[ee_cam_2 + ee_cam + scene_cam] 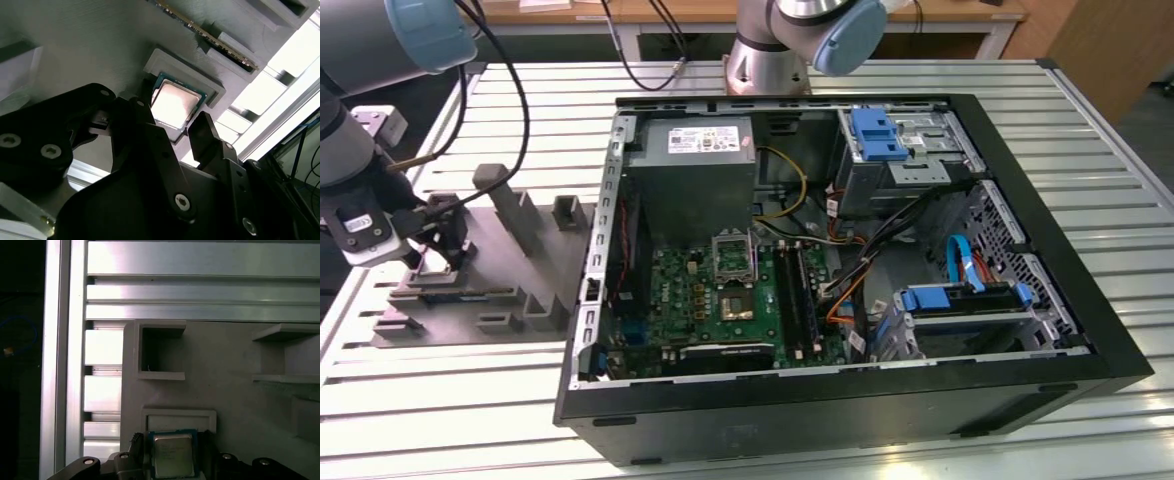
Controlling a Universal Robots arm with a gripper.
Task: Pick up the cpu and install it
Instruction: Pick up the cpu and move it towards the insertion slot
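The cpu (pixel 174 102) is a small square chip with a pale metal top and a dark green rim; it lies in a raised pocket of the grey moulded tray (pixel 100 45). In both wrist views my gripper's (pixel 175 122) black fingers (pixel 142 112) sit part open on either side of the cpu (pixel 172 455). In the exterior view the gripper (pixel 434 245) is low over the tray (pixel 494 300), at the exterior view's left. The green motherboard (pixel 707 295) lies in the open computer case, with its silver socket frame (pixel 734 255) standing up.
The black computer case (pixel 854 400) lies open on the slatted aluminium table (pixel 440 410). Upright posts (pixel 500 195) rise from the tray close to the gripper. A memory stick (pixel 210 35) stands in a tray slot. Cables and blue drive brackets (pixel 961 295) crowd the case's right half.
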